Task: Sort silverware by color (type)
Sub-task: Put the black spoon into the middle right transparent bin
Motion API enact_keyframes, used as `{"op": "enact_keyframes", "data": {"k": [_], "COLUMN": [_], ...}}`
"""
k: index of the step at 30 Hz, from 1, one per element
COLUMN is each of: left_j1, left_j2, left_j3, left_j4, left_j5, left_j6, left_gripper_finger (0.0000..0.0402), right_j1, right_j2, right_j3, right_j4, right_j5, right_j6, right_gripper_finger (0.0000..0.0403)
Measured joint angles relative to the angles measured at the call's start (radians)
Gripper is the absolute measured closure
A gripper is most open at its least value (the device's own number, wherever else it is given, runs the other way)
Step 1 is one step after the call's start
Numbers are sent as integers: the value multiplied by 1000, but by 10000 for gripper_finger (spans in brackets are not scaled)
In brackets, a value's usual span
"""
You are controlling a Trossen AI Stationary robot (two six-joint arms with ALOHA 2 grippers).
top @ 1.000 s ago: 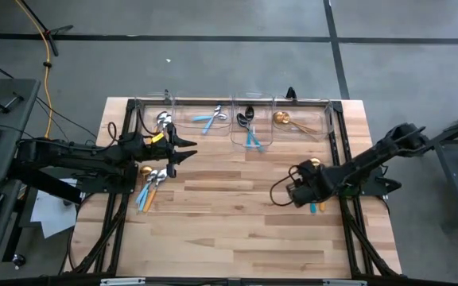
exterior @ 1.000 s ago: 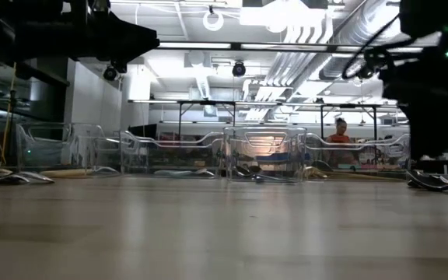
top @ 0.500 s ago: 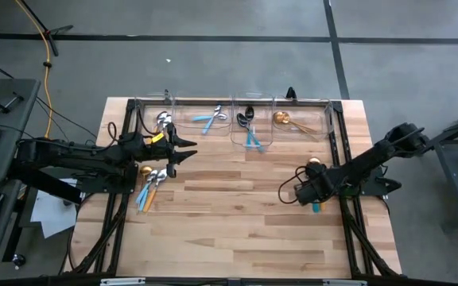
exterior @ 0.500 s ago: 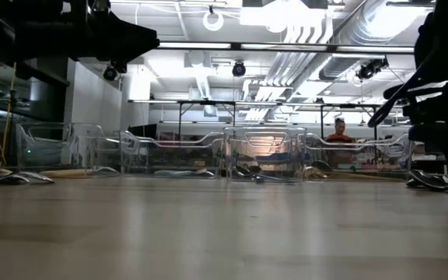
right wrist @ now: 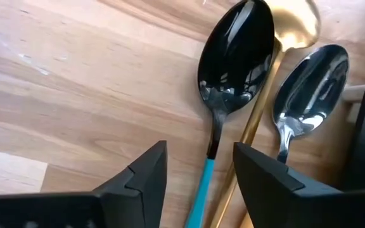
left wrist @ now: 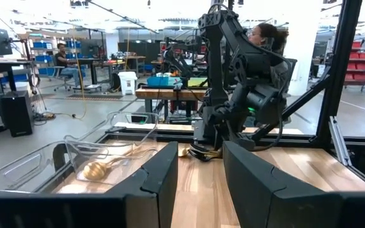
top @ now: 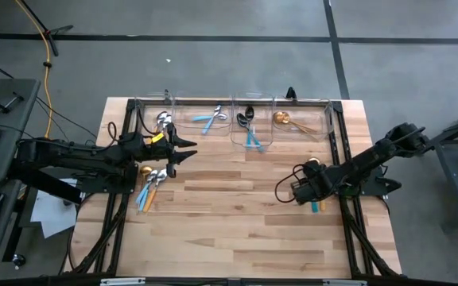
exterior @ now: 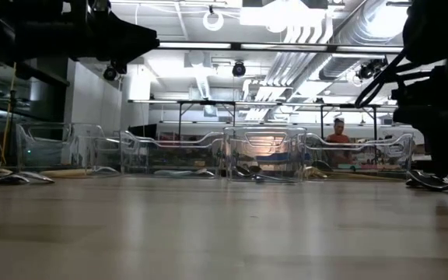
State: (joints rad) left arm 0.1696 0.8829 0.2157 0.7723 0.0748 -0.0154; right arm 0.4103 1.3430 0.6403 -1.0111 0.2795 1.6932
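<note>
Your right gripper [right wrist: 195, 183] hangs low over the wood near the table's right edge, at about 4 o'clock from the table's centre in the overhead picture. Its jaws stand open with nothing between them. Just ahead of the fingertips [right wrist: 147, 171] lie three spoons side by side. The black spoon [right wrist: 236, 57] has a blue handle that runs back into the gap between the fingers. The gold spoon [right wrist: 290, 35] lies partly under it, its shaft touching the black bowl's edge. The silver spoon [right wrist: 309, 82] is just beside the gold shaft.

Your left gripper [top: 183, 151] waits at 9 o'clock, near the table's left side. Its two fingers [left wrist: 160, 180] are parted, and the gap shows only bare table [left wrist: 198, 190]. Just beside it, toward 8 o'clock, a small heap of silver-headed pieces with orange and light-blue handles [top: 151, 187] lies on the wood.

Farther off, a row of clear bins [top: 237, 119] lines the far edge at 12 o'clock. From left to right they hold:
- silver spoons [top: 164, 121]
- light-blue-handled pieces [top: 211, 117]
- black pieces with blue handles [top: 248, 127]
- gold pieces [top: 289, 121]

Beyond the table, a person in orange [exterior: 339, 134] shows in the room behind.
</note>
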Motion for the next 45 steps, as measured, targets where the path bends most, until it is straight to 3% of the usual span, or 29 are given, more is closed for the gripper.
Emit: {"op": "enact_keyframes", "data": {"k": [10,25,30,45], "left_j1": [0,0,0,0], "left_j2": [0,0,0,0], "left_j3": [0,0,0,0], "left_j4": [-20,-21,-27,-26], "left_j5": [0,0,1,1], "left_j6": [0,-18,-18,-18], "left_gripper_finger": [284,284,284,284], "right_j1": [0,0,0,2], "right_j2": [0,0,-3,-7], "right_j3": [0,-11,-91,-73], "right_j4": [3,-15,57,70], "right_j5": [12,53,-9,23], "right_j6": [38,5,27,17], "right_gripper_finger": [287,288,288,288]}}
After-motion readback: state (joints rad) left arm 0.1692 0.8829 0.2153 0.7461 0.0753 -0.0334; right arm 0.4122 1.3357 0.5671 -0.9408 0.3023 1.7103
